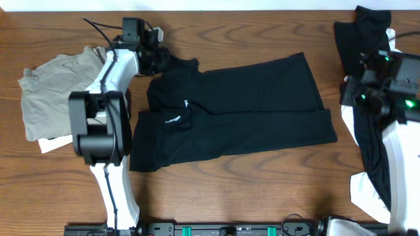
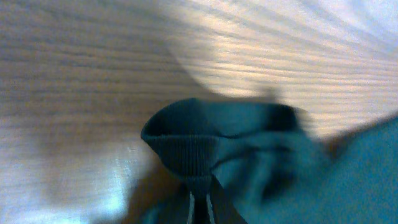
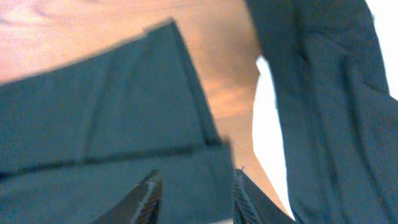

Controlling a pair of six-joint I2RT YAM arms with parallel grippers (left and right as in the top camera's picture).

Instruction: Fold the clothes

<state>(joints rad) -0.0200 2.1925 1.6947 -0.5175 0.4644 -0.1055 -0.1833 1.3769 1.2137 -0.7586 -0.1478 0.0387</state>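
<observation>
So, black T-shirt (image 1: 262,98): lying flat mid-table (image 1: 262,26), neck end to the left and hem to the right. The lower half looks already doubled lengthwise, so I'd say the fold is partway done.
Left gripper (image 1: 159,59): jaws pressed together on the ribbed collar (image 2: 186,158), with the rib bunched up right at the tips in the left wrist view. That makes sense as a hold, since the neck is a firm edge to carry one end of the shirt by.
Right gripper (image 3: 196,185): fingers apart, sitting over the hem corner (image 3: 211,155) with the cloth showing in the gap. It doesn't look pinched yet. My guess is it's lining up on the far end so both ends can move together.
Writing: there's a small white logo (image 1: 176,120) on the chest and a tinier white mark (image 1: 186,103) above it. Both are way too small to read, sorry.
Olive-grey garment (image 1: 49,82): off to the left on top of a white piece (image 1: 52,143), out of the way.
Other black garment (image 1: 364,33): far right, lying over white cloth (image 3: 267,124) and just beside the hem, so a sloppy grab there could snag it too.
</observation>
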